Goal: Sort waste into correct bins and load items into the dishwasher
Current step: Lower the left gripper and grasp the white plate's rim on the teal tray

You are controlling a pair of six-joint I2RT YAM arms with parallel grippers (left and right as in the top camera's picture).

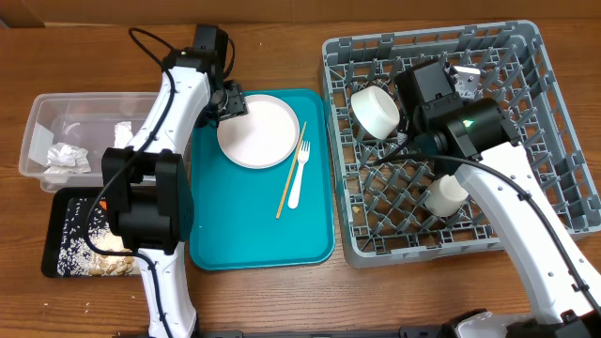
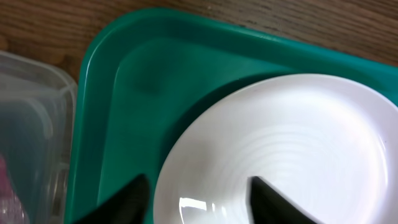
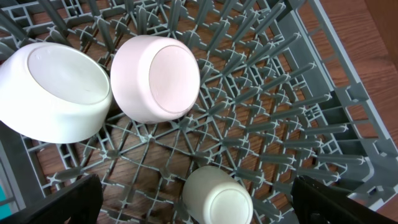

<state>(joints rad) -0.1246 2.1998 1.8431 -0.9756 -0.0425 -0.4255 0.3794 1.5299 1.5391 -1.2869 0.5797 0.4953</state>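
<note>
A: Where is the plate (image 1: 258,130) to be found?
B: It is seen lying flat at the far end of the teal tray (image 1: 235,225), left of the rack (image 1: 554,113). The fork (image 1: 299,172) and chopstick (image 1: 285,188) are laid just right of it.
A: How is the left gripper (image 2: 199,186) set?
B: Its jaws are held apart astride the plate's far left rim, one finger outside the rim and one over the plate. No closed grip is shown.
A: And the right gripper (image 3: 196,186)?
B: It is spread wide and empty above the rack, where two bowls (image 3: 53,93) and a cup (image 1: 443,195) are stowed.
A: What could be spoiled from here?
B: The rim is thin and smooth, so it could be missed or pinched too shallowly. The plate might then be tipped and dropped back, and the fork and chopstick could be knocked. If the plate is dragged rather than lifted, the tray could be shifted. The rack is also occupied by the right arm, so a clash could be caused on the way over.
</note>
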